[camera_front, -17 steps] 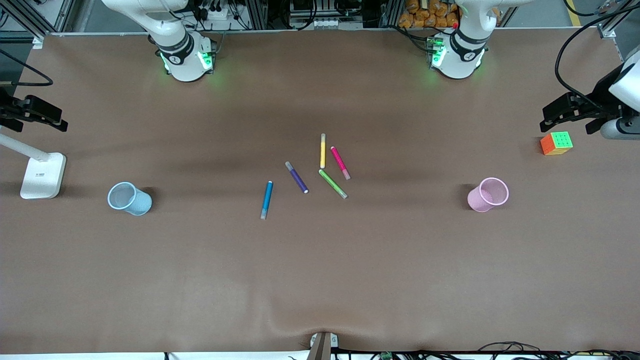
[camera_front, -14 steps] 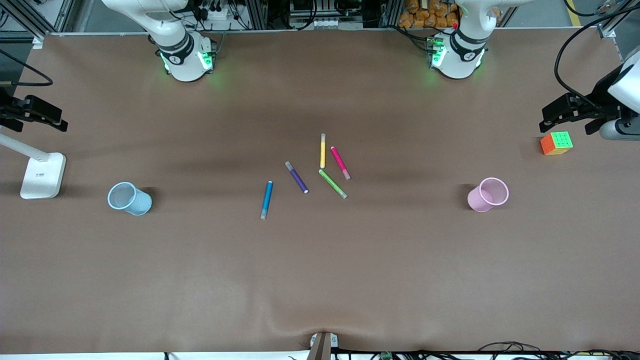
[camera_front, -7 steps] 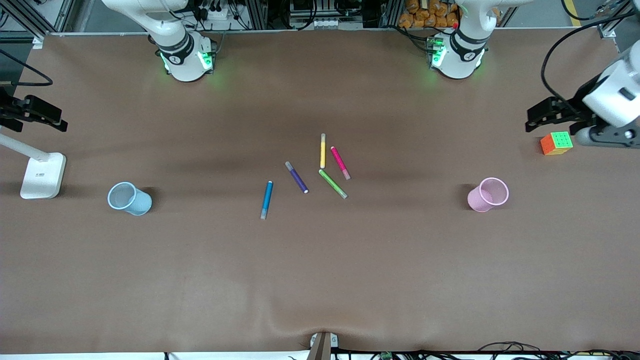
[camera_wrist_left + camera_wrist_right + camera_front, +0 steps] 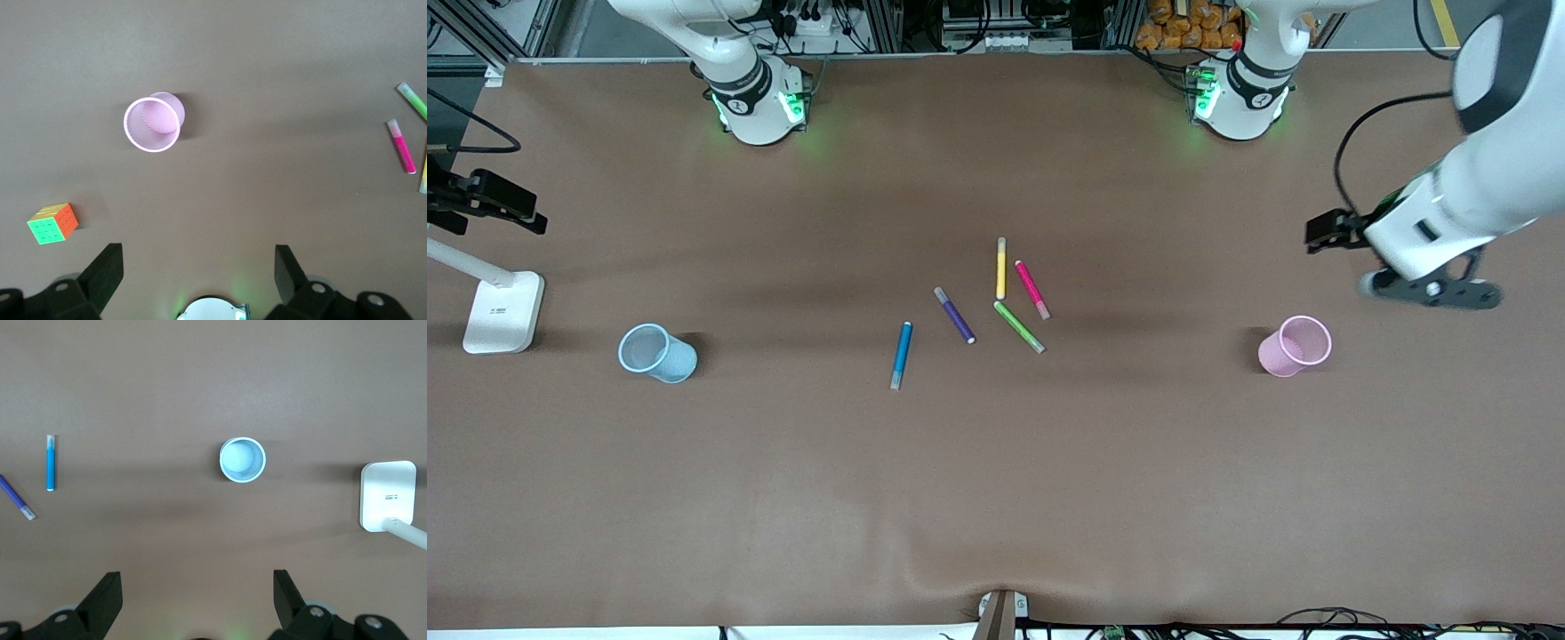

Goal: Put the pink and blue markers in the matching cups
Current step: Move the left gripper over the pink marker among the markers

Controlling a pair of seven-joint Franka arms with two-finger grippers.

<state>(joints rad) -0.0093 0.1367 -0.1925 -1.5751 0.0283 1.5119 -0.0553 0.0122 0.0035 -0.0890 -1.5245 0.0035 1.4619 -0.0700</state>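
Evenly lit from overhead, soft short shadows beside pink cup (image 4: 1295, 346) and blue cup (image 4: 657, 353), green glow at arm bases, left arm slightly motion-blurred, no glare.

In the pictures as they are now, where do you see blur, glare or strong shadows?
Front view: the left arm over the table's end is smeared by motion; green glow spills around both bases; soft shadow bands cross the markers. Left wrist view: sharp, the pink cup casts a short shadow. Right wrist view: sharp, no glare on the blue cup.
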